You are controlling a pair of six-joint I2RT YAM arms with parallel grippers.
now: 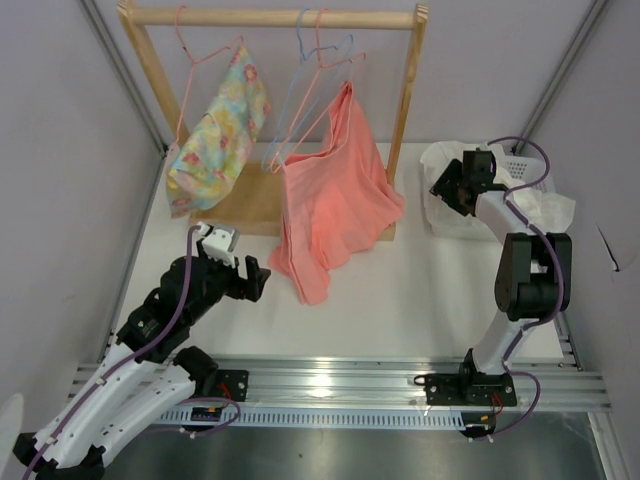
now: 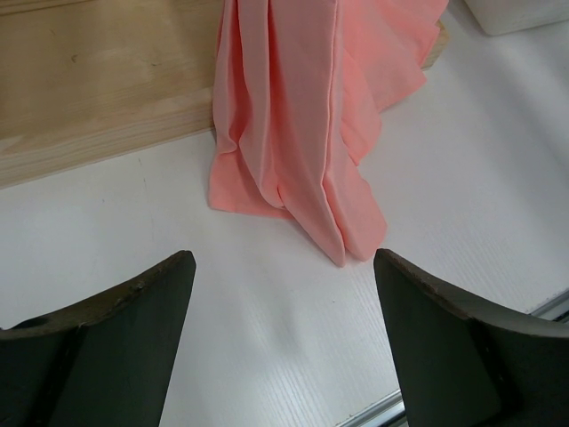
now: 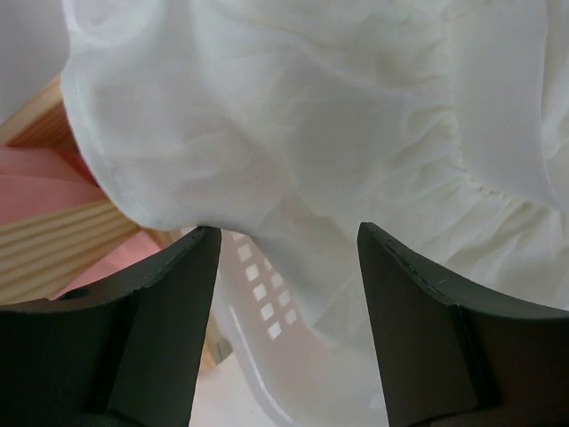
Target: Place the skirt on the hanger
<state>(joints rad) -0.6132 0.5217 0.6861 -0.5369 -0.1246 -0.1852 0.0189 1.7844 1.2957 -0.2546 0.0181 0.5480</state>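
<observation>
Bright, even light, soft shadows; glare on metal rail [image 1: 330, 383] btm centre; skirt [image 3: 293, 116] nearly blown out, upper frame.

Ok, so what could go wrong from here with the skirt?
The right hand is open at the skirt, which drapes over a basket: it could snag the lattice wall or pinch too little thin fabric. The blue hanger hangs crowded among pink hangers beside the salmon garment, so freeing it may drag those.

Open left claw [image 2: 283, 260] faces salmon garment [image 2: 293, 133] hanging above white table [image 2: 462, 205].
</observation>
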